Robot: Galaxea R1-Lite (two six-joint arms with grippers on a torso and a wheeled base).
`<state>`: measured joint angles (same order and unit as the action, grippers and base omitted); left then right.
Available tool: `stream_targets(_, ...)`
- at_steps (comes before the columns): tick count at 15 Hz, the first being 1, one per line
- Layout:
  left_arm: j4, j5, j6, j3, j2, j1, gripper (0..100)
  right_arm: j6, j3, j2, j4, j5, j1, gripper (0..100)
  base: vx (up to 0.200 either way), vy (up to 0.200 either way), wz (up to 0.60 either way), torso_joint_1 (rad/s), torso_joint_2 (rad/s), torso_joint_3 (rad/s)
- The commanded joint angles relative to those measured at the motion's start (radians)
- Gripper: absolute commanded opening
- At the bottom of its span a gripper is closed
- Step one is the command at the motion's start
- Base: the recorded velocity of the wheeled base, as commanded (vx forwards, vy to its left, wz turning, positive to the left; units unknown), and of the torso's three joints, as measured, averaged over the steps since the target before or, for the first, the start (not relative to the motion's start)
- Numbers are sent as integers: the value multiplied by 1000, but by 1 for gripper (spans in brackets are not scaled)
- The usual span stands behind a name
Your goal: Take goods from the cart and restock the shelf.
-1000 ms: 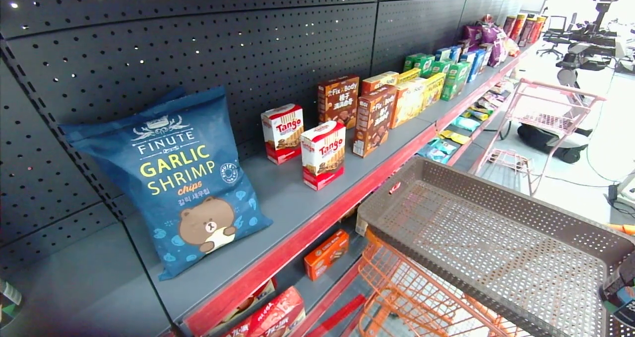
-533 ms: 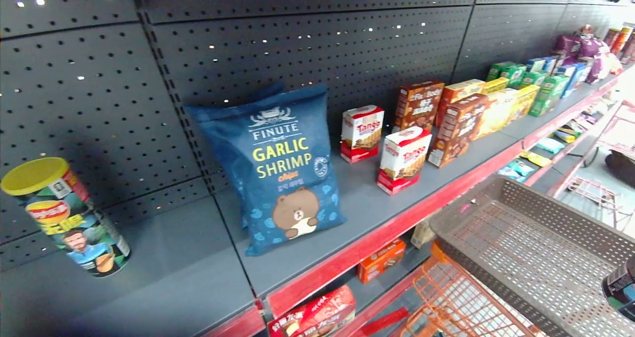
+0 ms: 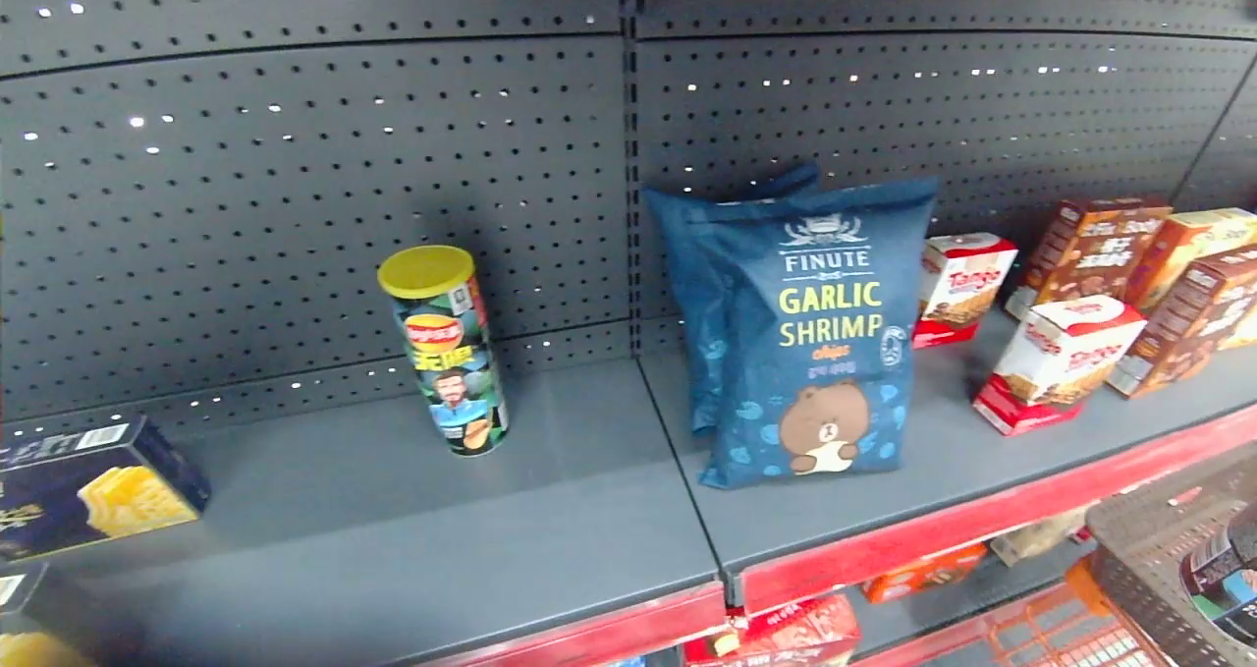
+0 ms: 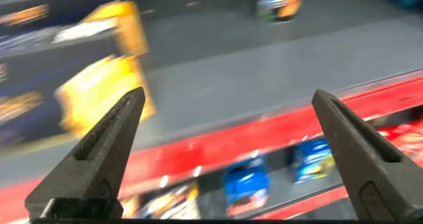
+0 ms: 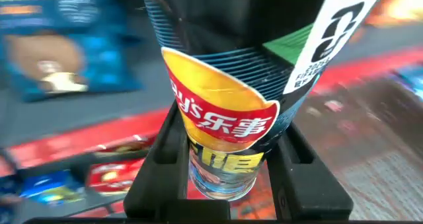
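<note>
Right gripper [image 5: 228, 178] clamps glossy cylindrical can [image 5: 225, 105]; left gripper [image 4: 228, 98] spreads tapered fingers [image 4: 106, 158].

A tall crisp canister [image 3: 444, 353] with a yellow lid stands upright towards the back of the shelf [image 3: 550, 520]. At its three o'clock a blue garlic shrimp chips bag [image 3: 820, 338] stands on end, with a second blue bag [image 3: 687, 254] close behind it. Further along at three o'clock sit a rear wafer box [image 3: 957, 279] and a front wafer box [image 3: 1065, 358], both red and white, then brown snack boxes [image 3: 1090, 245]. At the canister's eight o'clock, well apart, lies a dark blue cracker box [image 3: 88, 480]. At six o'clock of the bags, an orange box [image 3: 923, 574] and a red packet [image 3: 786, 638] lie on the level below.
</note>
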<state>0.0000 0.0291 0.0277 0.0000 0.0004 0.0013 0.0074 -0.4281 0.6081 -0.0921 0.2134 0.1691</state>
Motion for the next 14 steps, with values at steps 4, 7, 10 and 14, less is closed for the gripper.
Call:
stream_targets(4,0,0,0,0,0,0,100,8,22,-22,-5,-3,3,0,0,0,450,3,-1,4)
stream_targets(7,0,0,0,0,0,0,100,40,28,-51,-26,-80,26,0,0,0,0,0,0,0)
stream_targets(10,0,0,0,0,0,0,100,40,46,-90,-57,-124,53,0,0,0,0,0,0,0)
stream_targets(14,0,0,0,0,0,0,100,43,9,-119,-46,-89,55,0,0,0,0,0,0,0)
